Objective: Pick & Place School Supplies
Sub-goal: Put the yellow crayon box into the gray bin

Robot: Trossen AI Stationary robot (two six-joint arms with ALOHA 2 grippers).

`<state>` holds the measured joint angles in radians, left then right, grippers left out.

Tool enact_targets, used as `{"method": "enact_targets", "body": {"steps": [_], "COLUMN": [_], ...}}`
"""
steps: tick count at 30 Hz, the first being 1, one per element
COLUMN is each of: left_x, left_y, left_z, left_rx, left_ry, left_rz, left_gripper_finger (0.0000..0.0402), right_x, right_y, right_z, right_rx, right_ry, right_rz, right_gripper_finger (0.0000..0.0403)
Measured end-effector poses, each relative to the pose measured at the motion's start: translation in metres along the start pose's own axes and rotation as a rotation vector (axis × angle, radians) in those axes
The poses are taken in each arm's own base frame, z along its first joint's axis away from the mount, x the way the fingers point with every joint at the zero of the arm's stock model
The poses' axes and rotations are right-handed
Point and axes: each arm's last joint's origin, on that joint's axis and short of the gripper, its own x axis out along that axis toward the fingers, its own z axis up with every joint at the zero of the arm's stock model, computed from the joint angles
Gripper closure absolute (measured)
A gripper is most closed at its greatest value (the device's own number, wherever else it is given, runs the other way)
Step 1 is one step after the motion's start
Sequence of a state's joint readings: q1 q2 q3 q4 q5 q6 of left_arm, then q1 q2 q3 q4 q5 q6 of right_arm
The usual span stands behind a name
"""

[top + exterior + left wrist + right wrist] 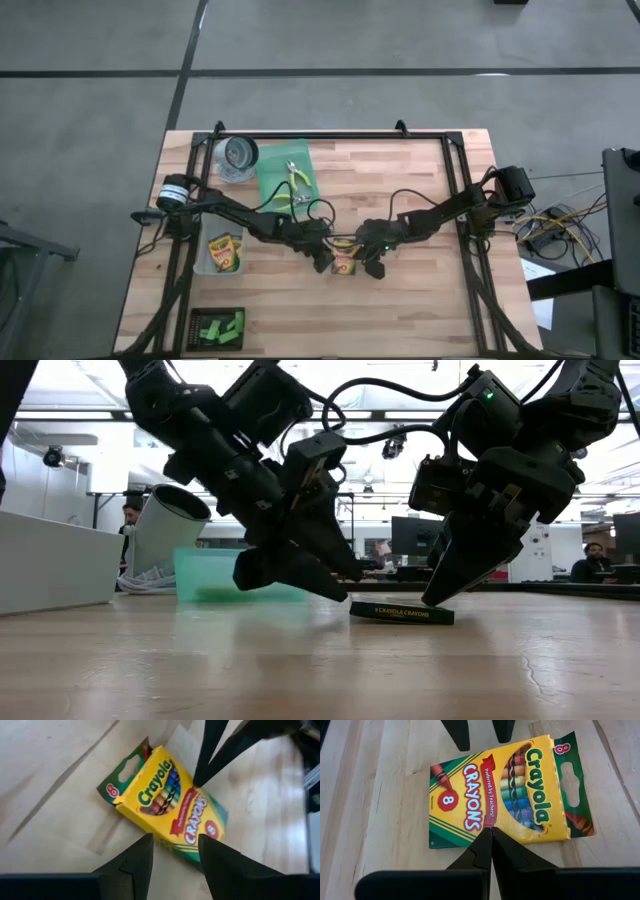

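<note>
Both grippers met over one crayon box (343,262) lying flat near the middle of the wooden table (420,300); the left gripper (174,851) stood with its fingers apart just beside one long edge of the box, while the right gripper (491,837) had its fingers pressed together, their tips resting on the opposite edge (the low view showed those tips down at the box's end); the teal tray (288,178) at the back carried two pliers (297,177) with yellow-green handles; a clear bin (222,252) to the left held more crayon boxes (224,251); green blocks (220,327) sat in a dark holder (199,318) near the front left corner.
</note>
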<state>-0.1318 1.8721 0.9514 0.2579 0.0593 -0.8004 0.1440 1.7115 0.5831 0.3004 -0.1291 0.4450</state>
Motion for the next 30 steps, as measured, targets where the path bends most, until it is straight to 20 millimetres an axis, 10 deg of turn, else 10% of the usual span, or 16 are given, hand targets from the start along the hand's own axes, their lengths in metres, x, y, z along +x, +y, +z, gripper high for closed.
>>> {"method": "enact_targets", "body": {"steps": [30], "left_x": [0.018], "left_y": [0.014], "left_z": [-0.009], "left_rx": [-0.193], "left_ry": [-0.064], "left_rz": [-0.05], "left_gripper_finger": [0.0241], "right_x": [0.0], "right_y": [0.0], "right_z": [0.0], "right_rx": [-0.003], "right_ry": [0.001], "right_rz": [-0.001], "right_gripper_finger": [0.0394]}}
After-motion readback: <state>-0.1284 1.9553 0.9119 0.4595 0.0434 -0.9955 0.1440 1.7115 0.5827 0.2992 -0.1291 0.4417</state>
